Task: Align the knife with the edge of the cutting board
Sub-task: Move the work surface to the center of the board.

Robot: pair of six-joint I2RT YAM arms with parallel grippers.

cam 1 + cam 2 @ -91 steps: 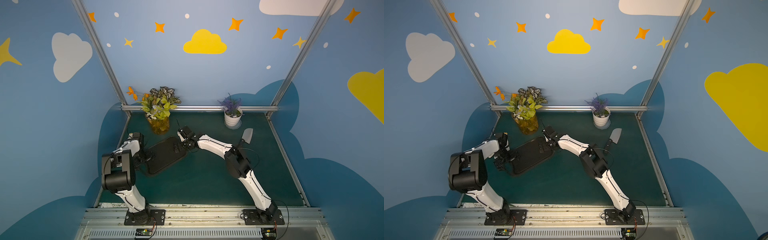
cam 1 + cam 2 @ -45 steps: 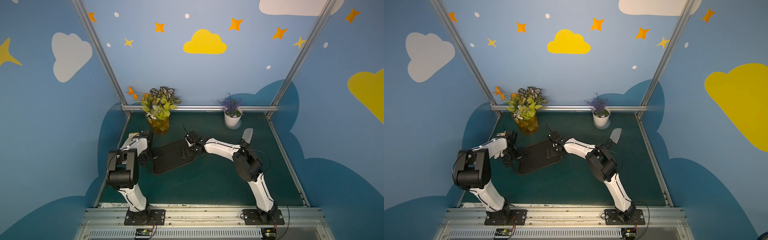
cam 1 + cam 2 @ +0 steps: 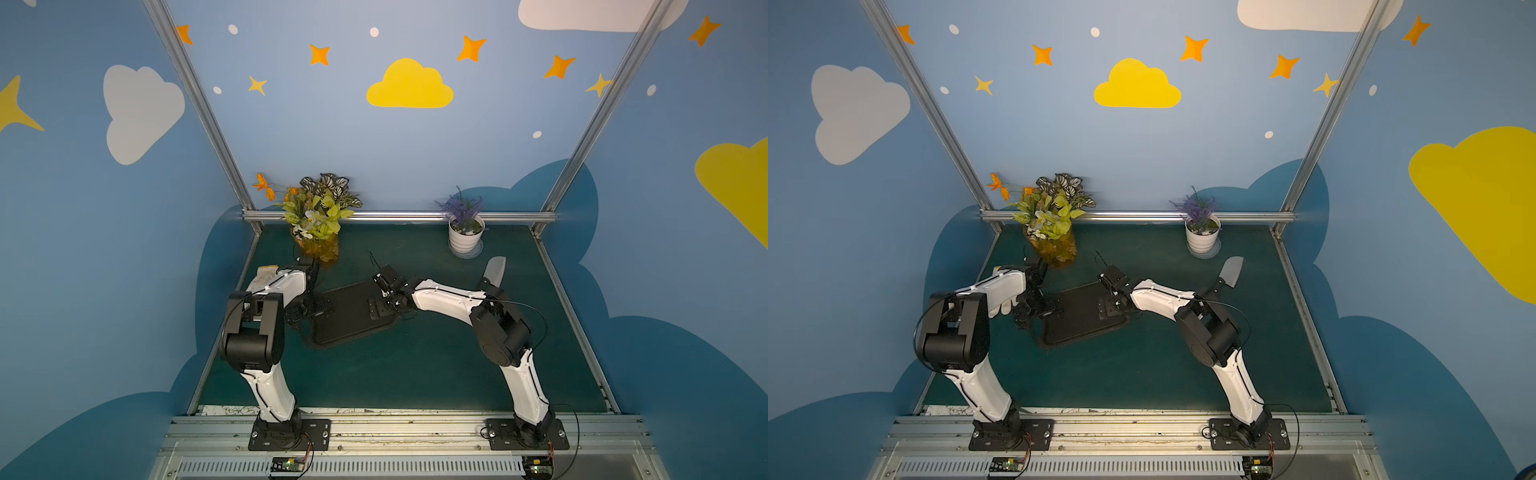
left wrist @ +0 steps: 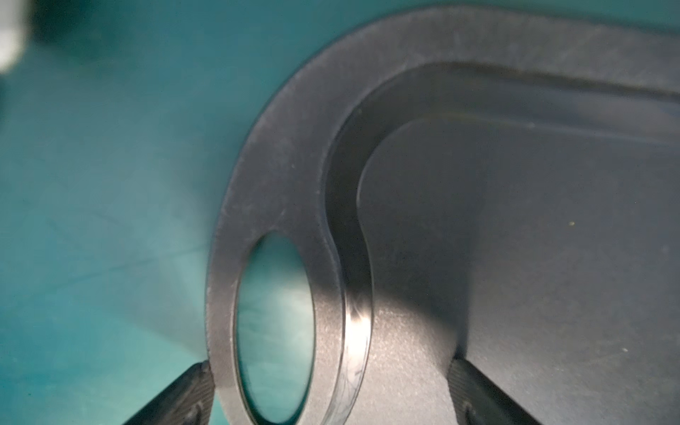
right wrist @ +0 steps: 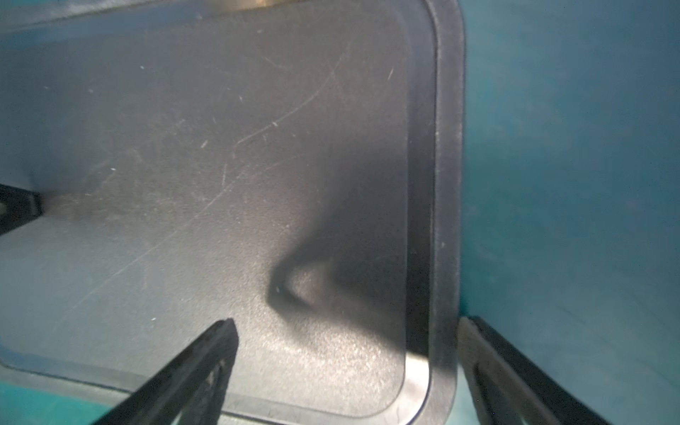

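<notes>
The black cutting board (image 3: 345, 318) (image 3: 1077, 324) lies flat and askew on the green mat, left of centre in both top views. My left gripper (image 3: 318, 309) (image 4: 331, 368) is open and straddles the rim at the board's (image 4: 515, 239) oval-hole end, one finger outside the edge and one over the surface. Opposite it, my right gripper (image 3: 382, 307) (image 5: 346, 323) is open, with the far rim of the board (image 5: 184, 147) between its fingers. The knife (image 3: 494, 269) (image 3: 1232, 271) lies apart at the back right, blade showing, its handle partly behind my right arm.
A glass vase of flowers (image 3: 318, 237) (image 3: 1054, 245) stands just behind the board's left end. A white pot with a lavender plant (image 3: 465, 239) (image 3: 1202, 241) stands at the back, close to the knife. Metal rails (image 3: 395, 216) border the mat (image 3: 415, 365).
The board has slid to the right across the mat, with both grippers at its ends moving along. My right elbow has drawn back to the right. The knife has not moved.
</notes>
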